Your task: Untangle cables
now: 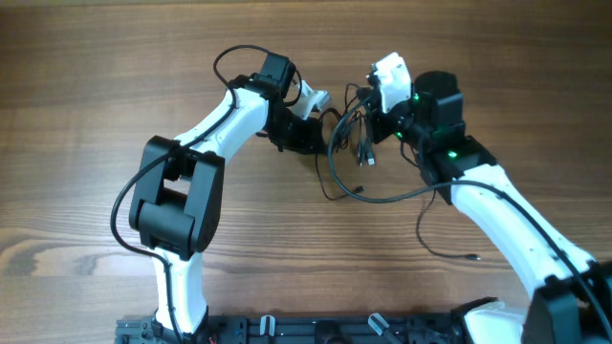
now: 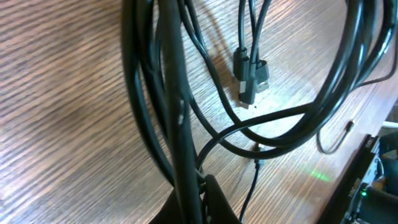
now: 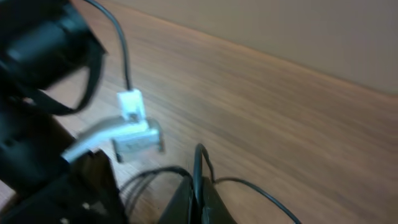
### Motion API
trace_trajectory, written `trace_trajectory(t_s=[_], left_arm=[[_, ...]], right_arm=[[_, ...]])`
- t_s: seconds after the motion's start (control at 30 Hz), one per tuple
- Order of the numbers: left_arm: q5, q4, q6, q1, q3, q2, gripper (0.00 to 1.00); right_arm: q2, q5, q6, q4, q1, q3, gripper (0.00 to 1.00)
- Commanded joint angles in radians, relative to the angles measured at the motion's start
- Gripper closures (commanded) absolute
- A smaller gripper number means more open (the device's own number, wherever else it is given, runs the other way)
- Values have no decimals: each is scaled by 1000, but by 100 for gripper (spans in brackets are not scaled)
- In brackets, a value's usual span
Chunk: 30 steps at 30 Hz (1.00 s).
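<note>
The left end effector is clenched on a bunch of cables. These rise out of its tips and fan into several strands. The right end effector is clamped on one thin cord that stands up between its tips. The two sit close together above the worktop, with the knot strung between them.

The step in hand looks like pulling the bunch apart:
- Both grips should hold firm.
- The arms should draw away from each other slowly and sideways, not upward.
- The right arm should lead its single cord out along the line it already runs, so it slides through the crossings and does not cinch them.
- If the strands go taut without slipping, ease off and take a fresh hold nearer a free end.

Beyond the left tips, the plugs dangle close together just off the wood, between the two arms. Further out, a loop lies flat on the worktop below the right arm. A loose end trails well apart towards the right arm's base. Which strand joins which cannot be told where they cross.
</note>
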Motion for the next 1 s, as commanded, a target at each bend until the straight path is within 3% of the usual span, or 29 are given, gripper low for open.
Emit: trace_trajectory(t_s=[0.0,0.27,0.47,0.67,0.8,0.97], left_arm=[[-27,-3,-16,19,2,-9,96],[28,-24,17,60,2,-9,96],[362,-85,226,117,2,-9,96],[724,-304,607,217,2,-9,96],[803,-410,747,287,2,-9,96],[799,-414,748,349,2,-9,96]], right_arm=[[-28,174,-2,-80,-2,10,96],[-26,272,4,-254,-2,10,96],[-26,376,128,-290,-3,10,96],[6,351,273,-338,-3,10,96],[69,319,308,-372,-3,10,96],[138,314,397,-402,-3,10,96]])
